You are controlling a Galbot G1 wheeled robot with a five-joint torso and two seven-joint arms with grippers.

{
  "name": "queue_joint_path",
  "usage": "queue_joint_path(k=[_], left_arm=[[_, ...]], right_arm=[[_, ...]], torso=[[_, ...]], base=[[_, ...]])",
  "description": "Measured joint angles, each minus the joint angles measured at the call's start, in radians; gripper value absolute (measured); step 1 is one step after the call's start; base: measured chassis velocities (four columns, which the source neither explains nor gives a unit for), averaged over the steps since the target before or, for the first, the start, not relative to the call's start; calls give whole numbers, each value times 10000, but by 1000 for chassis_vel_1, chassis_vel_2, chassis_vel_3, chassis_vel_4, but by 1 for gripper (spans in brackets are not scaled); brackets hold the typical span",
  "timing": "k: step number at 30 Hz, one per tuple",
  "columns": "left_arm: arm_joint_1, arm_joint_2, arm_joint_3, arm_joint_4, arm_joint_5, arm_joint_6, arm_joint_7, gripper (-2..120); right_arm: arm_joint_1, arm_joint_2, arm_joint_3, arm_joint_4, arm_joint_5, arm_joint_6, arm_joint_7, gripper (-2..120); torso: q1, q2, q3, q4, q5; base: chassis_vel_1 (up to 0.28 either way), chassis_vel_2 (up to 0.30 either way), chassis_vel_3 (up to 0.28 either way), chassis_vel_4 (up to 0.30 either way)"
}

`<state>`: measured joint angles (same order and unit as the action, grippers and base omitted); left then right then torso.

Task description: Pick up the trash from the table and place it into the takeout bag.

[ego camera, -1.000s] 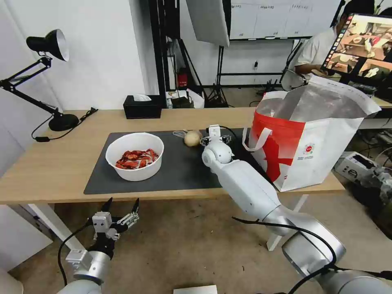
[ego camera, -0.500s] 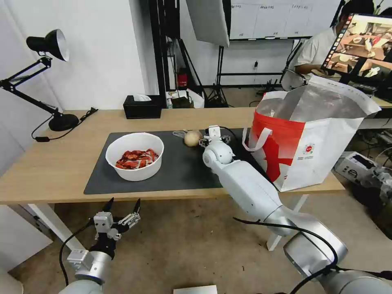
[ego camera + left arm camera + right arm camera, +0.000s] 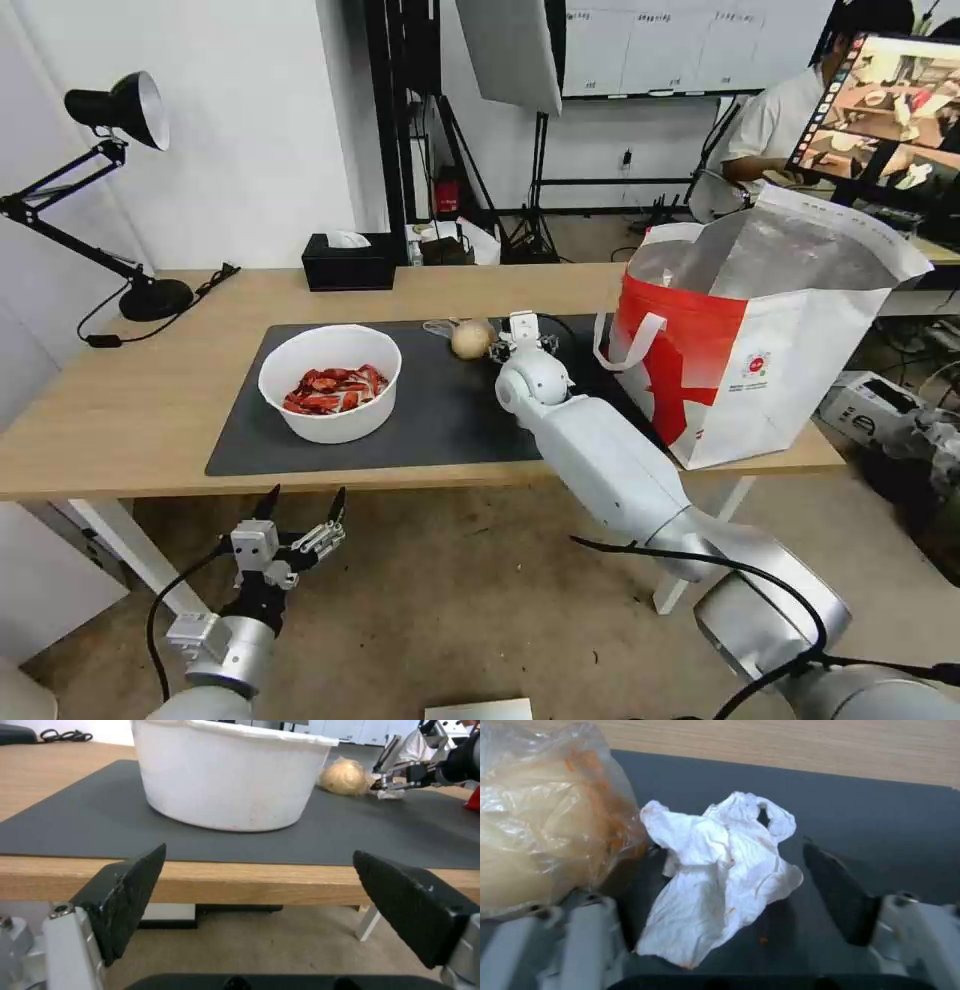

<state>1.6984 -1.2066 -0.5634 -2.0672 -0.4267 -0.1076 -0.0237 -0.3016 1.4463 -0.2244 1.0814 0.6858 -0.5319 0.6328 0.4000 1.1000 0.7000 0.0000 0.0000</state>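
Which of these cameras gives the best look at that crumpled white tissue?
The right wrist view: the crumpled tissue lies on the dark mat between the open fingers of the right gripper, beside the wrapped ball. The left wrist view shows it as a far white scrap. In the head view the arm covers it.

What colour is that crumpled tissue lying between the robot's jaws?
White, with small orange stains; the crumpled tissue shows best in the right wrist view.

A black desk lamp stands at the worktop's far left, a black tissue box along its back edge.
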Motion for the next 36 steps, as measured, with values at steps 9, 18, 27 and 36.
queue_joint_path(k=[9,18,27,36], left_arm=[[26,-17,19,6,41,-27,-1,100],[44,-82,129,23,159,-73,-1,100],[80,-76,136,21,190,-99,-1,100],[129,-75,146,25,230,-195,-2,100]], right_arm=[[-127,-18,2,111,12,25,50,38],[-275,-186,3,423,260,46,335,2],[-394,-328,27,581,386,46,403,0],[-656,-727,112,1333,446,274,568,0]], torso=[[0,0,0,0,1],[0,0,0,0,1],[0,0,0,0,0],[0,0,0,1,1]], base=[[0,0,0,0],[0,0,0,0],[0,0,0,0],[0,0,0,0]])
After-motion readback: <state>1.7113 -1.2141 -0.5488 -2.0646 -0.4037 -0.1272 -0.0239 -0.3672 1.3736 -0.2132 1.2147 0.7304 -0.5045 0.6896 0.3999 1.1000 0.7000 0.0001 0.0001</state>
